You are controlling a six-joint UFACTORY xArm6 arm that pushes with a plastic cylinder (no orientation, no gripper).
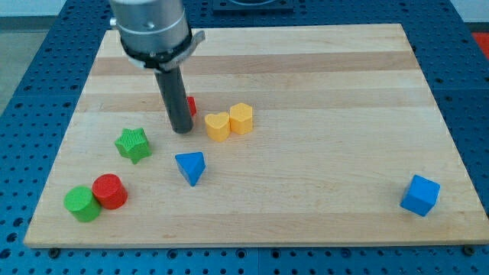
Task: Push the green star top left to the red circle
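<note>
My end effector is a bare rod holding nothing, my tip point(182, 130) just right of and beyond the green star point(133, 144), which already sits beyond and slightly right of the red circle point(110, 191); I judge I am lining up to push it leftward.

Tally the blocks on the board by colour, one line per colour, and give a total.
Green: 2, the green star and the green circle.
Red: 2, the red circle and a red block partly hidden behind the rod.
Yellow: 2, the yellow heart and the yellow hexagon.
Blue: 2, the blue triangle and the blue cube.
Total: 8
</note>
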